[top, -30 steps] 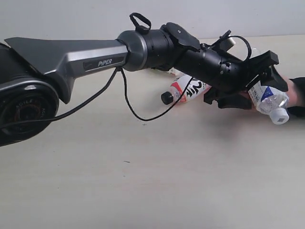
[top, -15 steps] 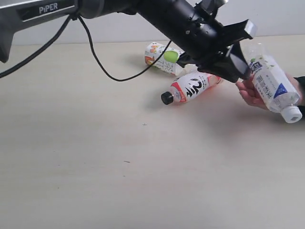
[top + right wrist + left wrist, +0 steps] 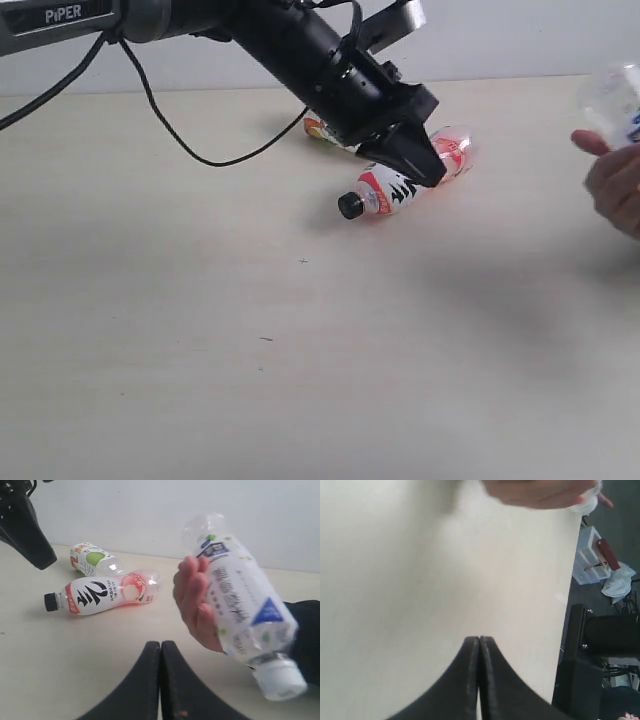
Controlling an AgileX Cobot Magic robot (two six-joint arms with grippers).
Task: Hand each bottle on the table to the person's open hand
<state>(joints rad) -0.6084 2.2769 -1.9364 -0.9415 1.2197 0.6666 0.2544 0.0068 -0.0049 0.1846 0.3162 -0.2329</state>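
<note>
The person's hand (image 3: 197, 605) holds the blue-and-white bottle (image 3: 240, 595), seen at the right edge of the exterior view as the hand (image 3: 615, 180) with the bottle (image 3: 612, 98) above it. The red-and-white bottle (image 3: 395, 188) with a black cap lies on the table (image 3: 300, 350). Behind it lies the white bottle with the apple picture (image 3: 92, 560), mostly hidden by the arm in the exterior view. My left gripper (image 3: 425, 170) hangs shut and empty well above the red-and-white bottle; its fingertips (image 3: 479, 639) are pressed together. My right gripper (image 3: 160, 644) is shut and empty, high over the table near the hand.
The left arm's black cable (image 3: 190, 150) hangs over the table's back left. In the left wrist view the table's edge (image 3: 568, 605) borders dark equipment and a white box (image 3: 595, 555) off the table.
The left gripper has let the blue-and-white bottle go into the hand, shut, and swung back left over the red-and-white bottle. The hand has drawn right with the bottle.
</note>
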